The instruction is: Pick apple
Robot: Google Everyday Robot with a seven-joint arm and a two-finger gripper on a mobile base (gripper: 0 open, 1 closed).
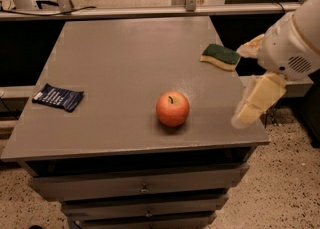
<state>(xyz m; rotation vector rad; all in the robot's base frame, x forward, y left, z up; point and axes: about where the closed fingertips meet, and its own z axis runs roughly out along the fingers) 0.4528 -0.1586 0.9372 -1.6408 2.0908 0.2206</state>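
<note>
Apple (172, 108) is seen upright on the grey worktop (130, 53), toward the front edge and right of centre, stem up. Claw (241, 85) is held over the worktop's right edge, right of the apple and apart from it. It appears spread, with nothing gripped, though the upper finger is only partly seen. Green-and-yellow sponge (220, 56) is laid near the right edge, dark blue packet (58, 96) at the left edge. Drawers (145, 185) are seen below.

An orange-red apple (172, 108) sits on a grey table (125, 58) beside a green-and-yellow sponge (220, 56) and a navy, white-printed packet (58, 96); the cream gripper (256, 98) hangs at the table's right edge.
</note>
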